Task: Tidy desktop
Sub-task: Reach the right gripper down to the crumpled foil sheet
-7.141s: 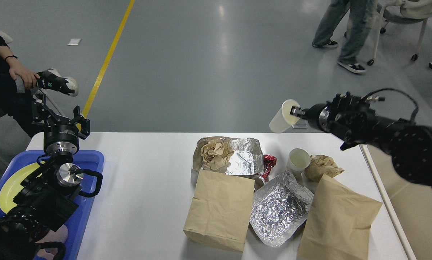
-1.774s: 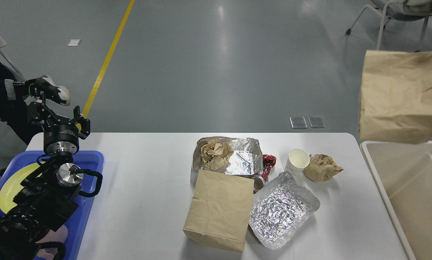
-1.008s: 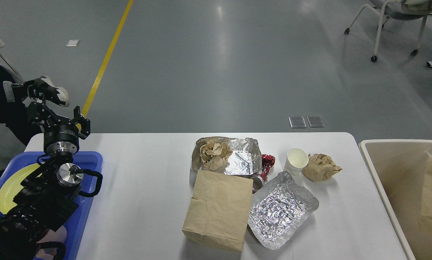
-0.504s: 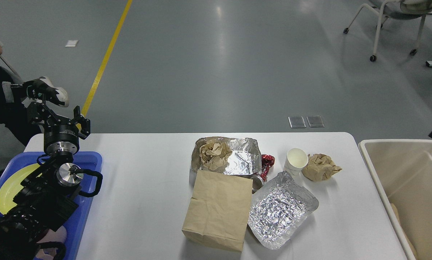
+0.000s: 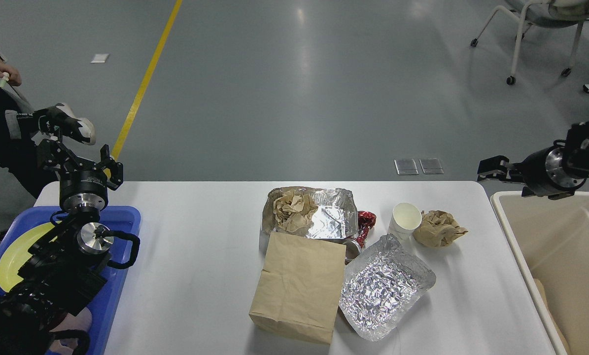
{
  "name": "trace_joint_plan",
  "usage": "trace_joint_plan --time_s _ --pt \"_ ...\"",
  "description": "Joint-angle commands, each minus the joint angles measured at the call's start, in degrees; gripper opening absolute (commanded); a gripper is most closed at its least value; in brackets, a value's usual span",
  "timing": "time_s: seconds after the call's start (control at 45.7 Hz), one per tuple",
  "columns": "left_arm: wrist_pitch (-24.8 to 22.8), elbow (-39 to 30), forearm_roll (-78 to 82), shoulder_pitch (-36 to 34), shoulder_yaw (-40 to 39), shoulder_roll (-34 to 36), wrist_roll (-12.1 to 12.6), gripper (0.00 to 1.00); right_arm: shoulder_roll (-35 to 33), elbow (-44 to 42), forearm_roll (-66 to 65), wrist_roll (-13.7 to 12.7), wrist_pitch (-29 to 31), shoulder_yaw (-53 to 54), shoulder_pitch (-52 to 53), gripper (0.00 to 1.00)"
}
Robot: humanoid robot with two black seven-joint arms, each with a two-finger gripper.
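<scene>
The white desktop [image 5: 200, 246] holds a flat brown paper bag [image 5: 299, 286], a foil tray [image 5: 331, 217] with crumpled brown paper [image 5: 292, 209] in it, a crumpled foil tray [image 5: 385, 286], a white paper cup [image 5: 405, 219], a brown paper ball [image 5: 439, 228] and a red wrapper [image 5: 365, 221]. My left gripper [image 5: 80, 159] is open and empty above the far end of the blue tray. My right gripper [image 5: 490, 170] is open and empty, in the air beyond the desktop's far right corner, up and to the right of the paper ball.
A blue tray [image 5: 124, 219] with a yellow plate [image 5: 13, 254] sits under my left arm. A beige bin [image 5: 521, 256] stands off the desktop's right edge, with a brown bag edge [image 5: 545, 305] inside. A person sits at far left, and a chair [image 5: 521, 34] stands at far right.
My right arm has come back into view from the right and reached left past the bin's far corner. The brown bag it carried earlier now lies in the bin. My left arm has not moved.
</scene>
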Motion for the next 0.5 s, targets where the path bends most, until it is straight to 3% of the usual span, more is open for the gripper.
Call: trace_joint_plan --time_s 0.0,0.153,0.307,0.482 --pt "0.0 0.0 0.0 0.0 0.0 0.0 0.0 0.97 2.0 1.9 1.5 0.0 12.3 -0.5 5.5 1.0" --pt "0.0 0.0 0.0 0.0 0.0 0.0 0.0 0.97 1.9 7.0 4.1 0.0 21.8 -0.6 11.5 1.0" --pt "0.0 0.0 -0.1 0.0 0.0 0.0 0.0 0.97 1.1 12.5 4.4 0.0 23.1 -0.7 16.2 1.0" --pt "0.0 0.0 0.0 0.0 0.0 0.0 0.0 0.97 1.3 11.8 4.5 0.0 21.5 0.9 7.6 1.0"
